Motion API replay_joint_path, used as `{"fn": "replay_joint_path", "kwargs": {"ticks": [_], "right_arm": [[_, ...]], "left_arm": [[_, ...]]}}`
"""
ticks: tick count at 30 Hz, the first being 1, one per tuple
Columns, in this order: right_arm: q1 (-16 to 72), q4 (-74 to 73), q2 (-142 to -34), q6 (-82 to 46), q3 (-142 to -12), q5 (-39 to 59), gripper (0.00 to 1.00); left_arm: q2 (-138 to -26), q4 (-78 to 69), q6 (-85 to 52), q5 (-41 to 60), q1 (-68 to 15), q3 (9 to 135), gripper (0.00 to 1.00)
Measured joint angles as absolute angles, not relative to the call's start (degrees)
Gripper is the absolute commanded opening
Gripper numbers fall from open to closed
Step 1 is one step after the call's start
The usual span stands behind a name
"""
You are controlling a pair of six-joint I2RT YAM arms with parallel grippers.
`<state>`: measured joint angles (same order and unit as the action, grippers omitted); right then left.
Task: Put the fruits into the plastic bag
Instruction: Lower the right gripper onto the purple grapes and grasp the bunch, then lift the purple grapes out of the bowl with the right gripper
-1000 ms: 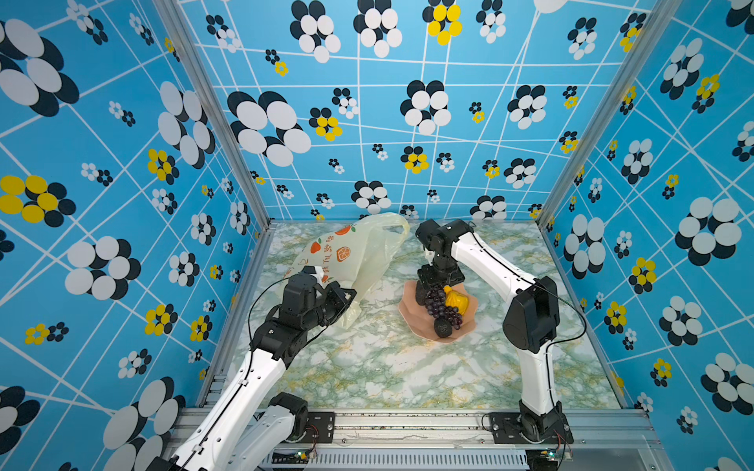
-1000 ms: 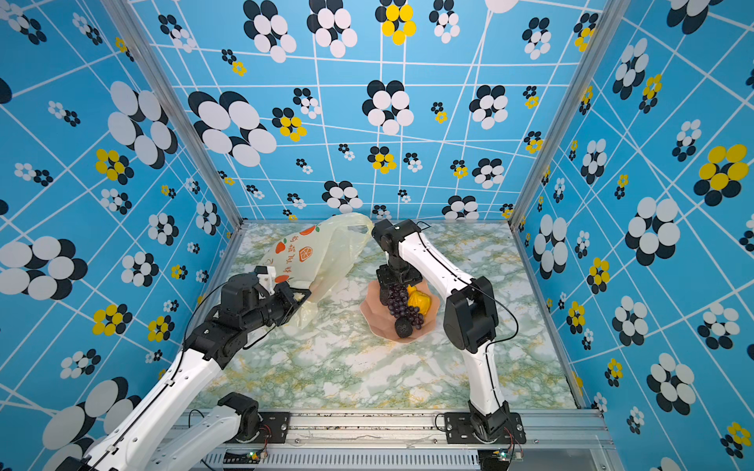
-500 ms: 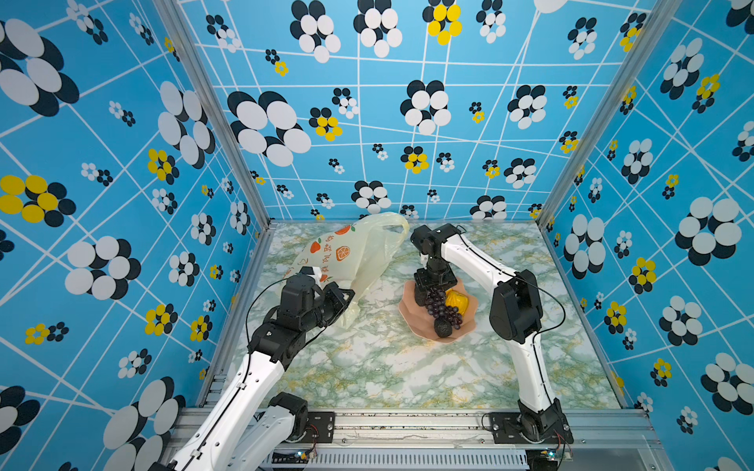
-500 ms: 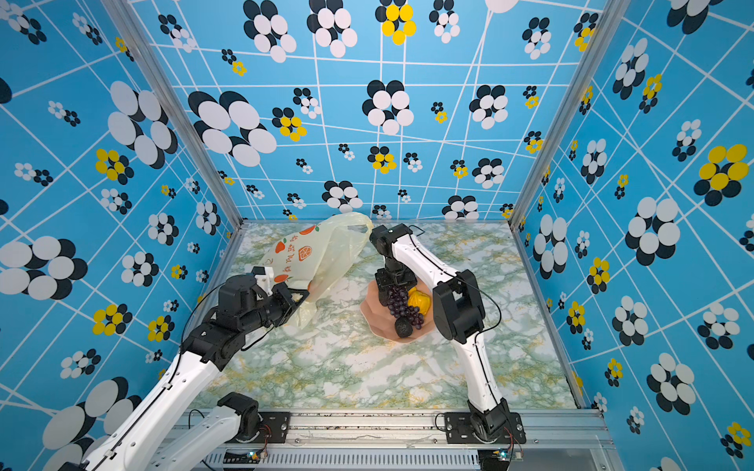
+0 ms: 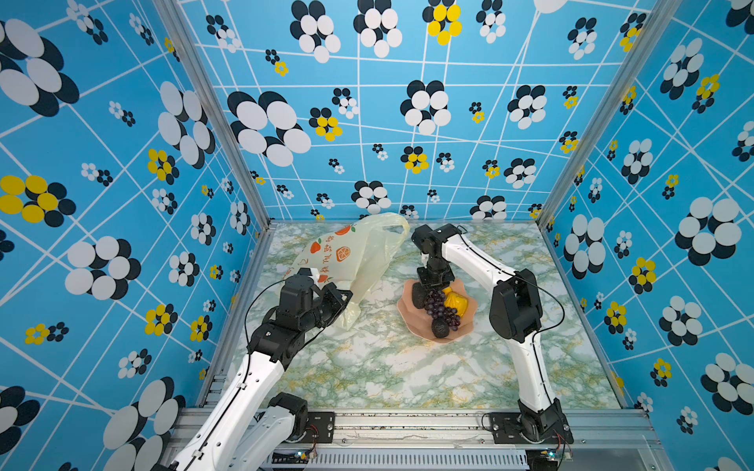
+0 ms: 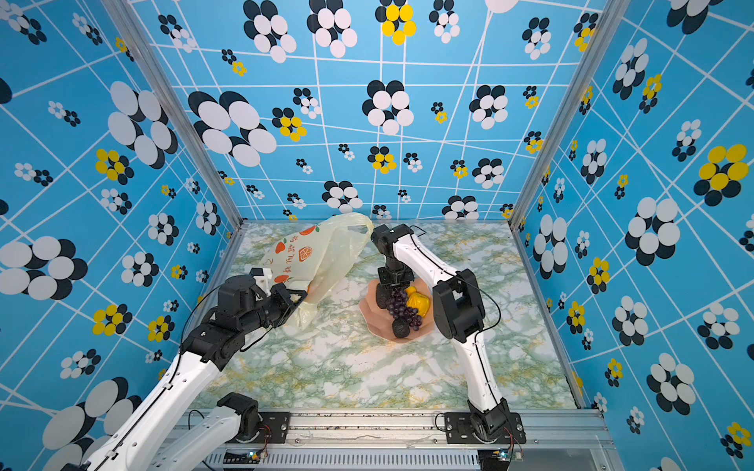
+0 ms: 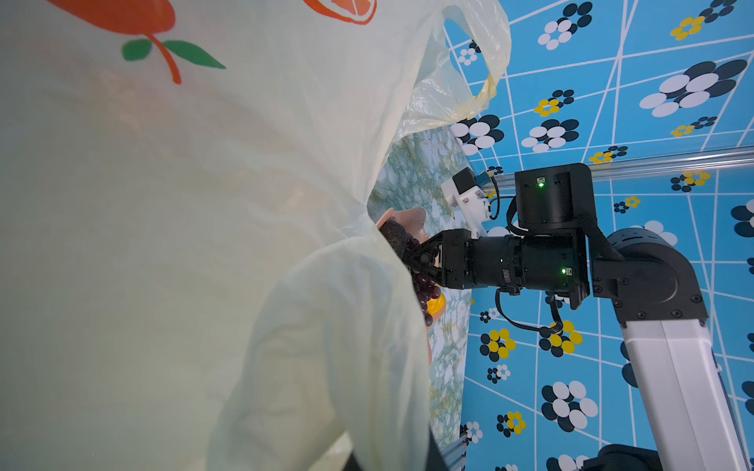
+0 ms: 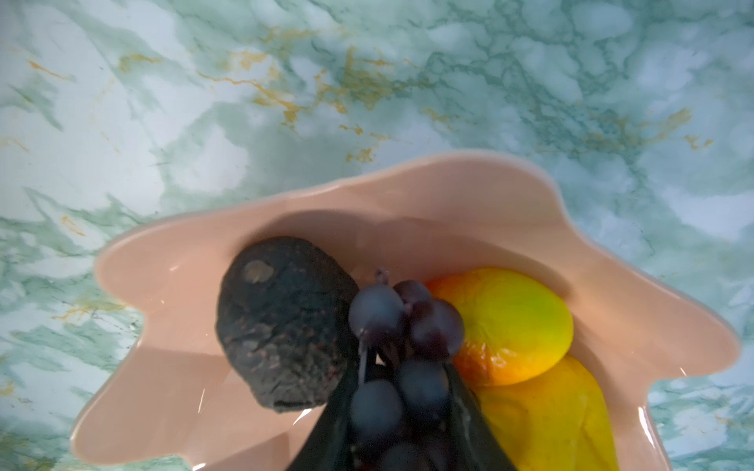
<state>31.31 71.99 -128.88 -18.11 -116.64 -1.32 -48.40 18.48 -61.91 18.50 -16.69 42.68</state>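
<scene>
Marble top (image 5: 387,375): R gripper (image 5: 435,286) grips grapes (image 5: 442,312), L gripper (image 5: 346,298) holds bag (image 5: 359,253).

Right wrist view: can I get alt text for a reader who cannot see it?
The right gripper clasps a dark purple grape bunch in a pink scalloped bowl, between a dark bumpy oval fruit and a green-orange mango, with a yellow fruit next to the mango. The bowl sits on a green-veined marble tabletop.

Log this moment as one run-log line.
left tool: shut on plastic bag | right tool: shut on grape bunch | grape bunch: in pink bowl, not yet bagged
</scene>
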Motion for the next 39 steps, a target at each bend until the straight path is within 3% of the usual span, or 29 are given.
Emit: {"fn": "replay_joint_path", "kwargs": {"ticks": [13,27,39], "right_arm": [[31.3,65.1,-118.1,-19.1,-106.0,-1.3,0.11],[31.3,57.4,-98.5,-20.6,-94.1,-2.8,0.1],[31.3,53.4,-91.0,-22.6,-93.0,-2.9,0.1]], "left_arm": [[-49.1,18.4,-61.9,18.7,-16.5,42.7,0.0],[-51.5,18.0,-61.3,19.5,-16.4,43.1,0.0],[-52.8,18.0,-60.4,19.8,-17.0,47.2,0.0]]}}
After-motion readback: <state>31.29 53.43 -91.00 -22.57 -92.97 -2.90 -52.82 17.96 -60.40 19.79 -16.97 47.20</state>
